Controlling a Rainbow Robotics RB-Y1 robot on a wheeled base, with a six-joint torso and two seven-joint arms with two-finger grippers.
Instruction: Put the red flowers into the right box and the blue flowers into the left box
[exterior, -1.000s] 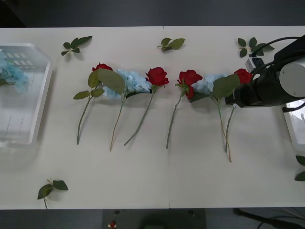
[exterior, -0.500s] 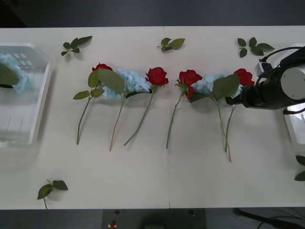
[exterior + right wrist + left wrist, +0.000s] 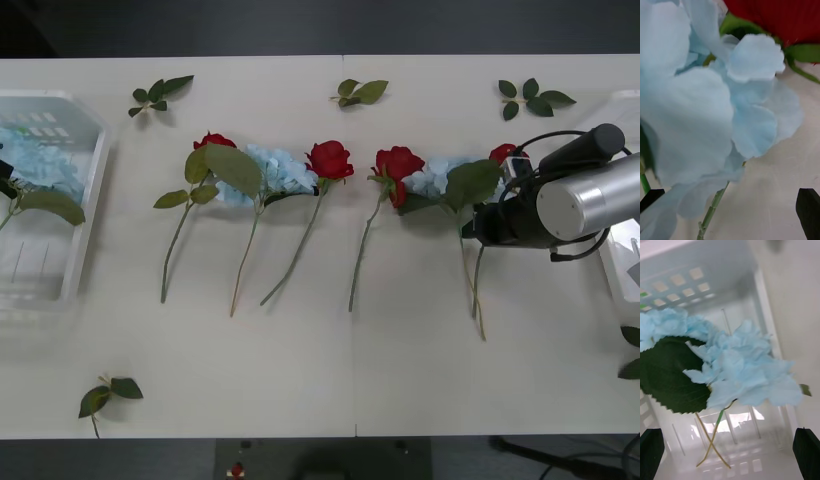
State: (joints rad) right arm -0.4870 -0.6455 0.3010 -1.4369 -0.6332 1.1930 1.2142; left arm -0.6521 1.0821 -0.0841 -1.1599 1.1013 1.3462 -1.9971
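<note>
- Right gripper [image 3: 478,222] low over the flower row near the tabletop's right edge, at the rightmost blue flower [image 3: 440,177] and the red rose [image 3: 503,154] beside it.
- Right wrist view: fingers [image 3: 808,210] spread, nothing pinched; blue petals and a stem sit between them.
- Step, by my read: closing in for a pick. Rose belongs in the right box [image 3: 622,262]; blue one would go to the left box [image 3: 85,205]. Can't tell which stem it's going for.
- Next move: settle on one stem, squeeze just below the head, w/o catching the neighbour.
- Row flowers lie heads toward far edge, stems toward near edge, long axis roughly front-to-back.
- Left gripper [image 3: 730,453] over the left box at left edge, fingers apart; blue flowers [image 3: 748,375] lie inside.
</note>
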